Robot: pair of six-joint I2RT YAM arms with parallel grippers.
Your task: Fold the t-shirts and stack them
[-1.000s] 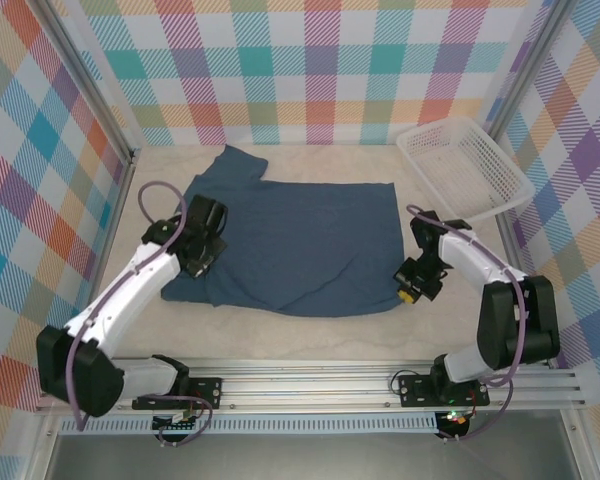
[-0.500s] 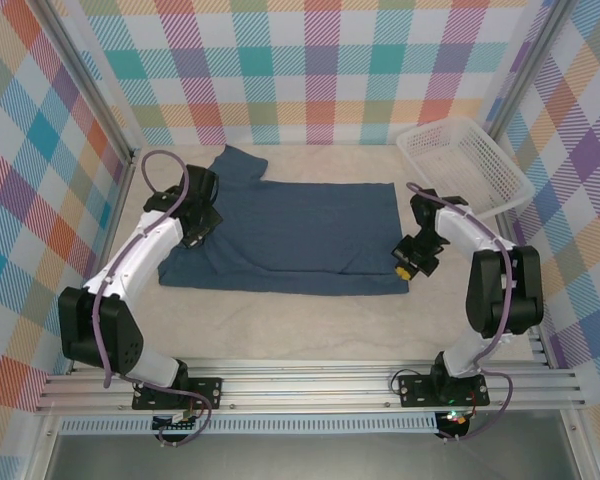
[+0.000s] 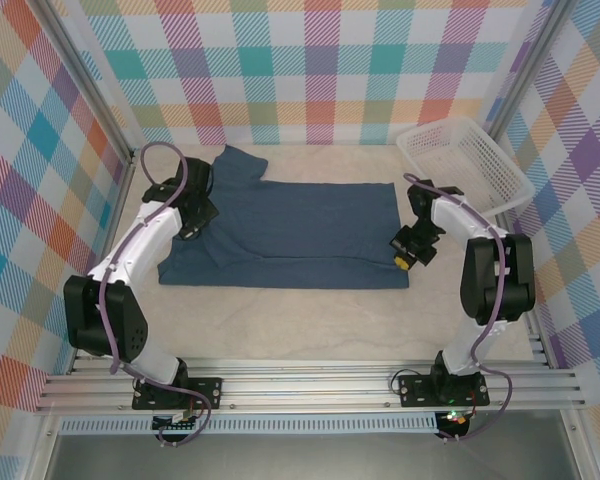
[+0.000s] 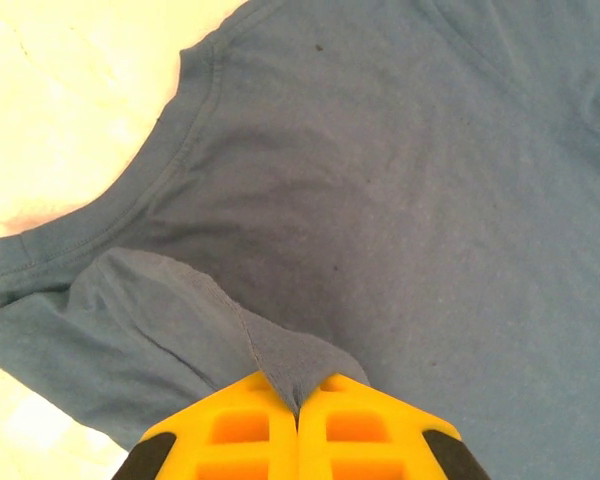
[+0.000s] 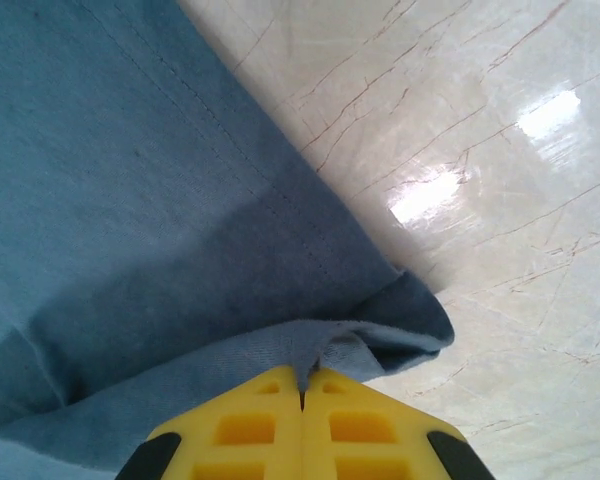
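One dark slate-blue t-shirt (image 3: 290, 235) lies across the middle of the table, its near part doubled over into a wide band, with one sleeve (image 3: 242, 163) sticking out at the far left. My left gripper (image 3: 191, 226) is shut on a pinch of the t-shirt (image 4: 280, 250) near its left edge, beside the curved collar (image 4: 170, 170). At the right edge my right gripper (image 3: 406, 256) is shut on a folded corner of the t-shirt (image 5: 180, 200). Cloth rises between both pairs of yellow fingers (image 4: 230, 430) (image 5: 240, 430).
A white plastic mesh basket (image 3: 463, 168) stands at the far right corner, close behind the right arm. Checked walls close the table on three sides. Pale bare tabletop (image 3: 310, 320) runs between the shirt and the rail at the near edge.
Both grippers have carried the near edge of the shirt away from the arm bases, toward the back. The shirt has gone from a broad spread to a narrower folded band.
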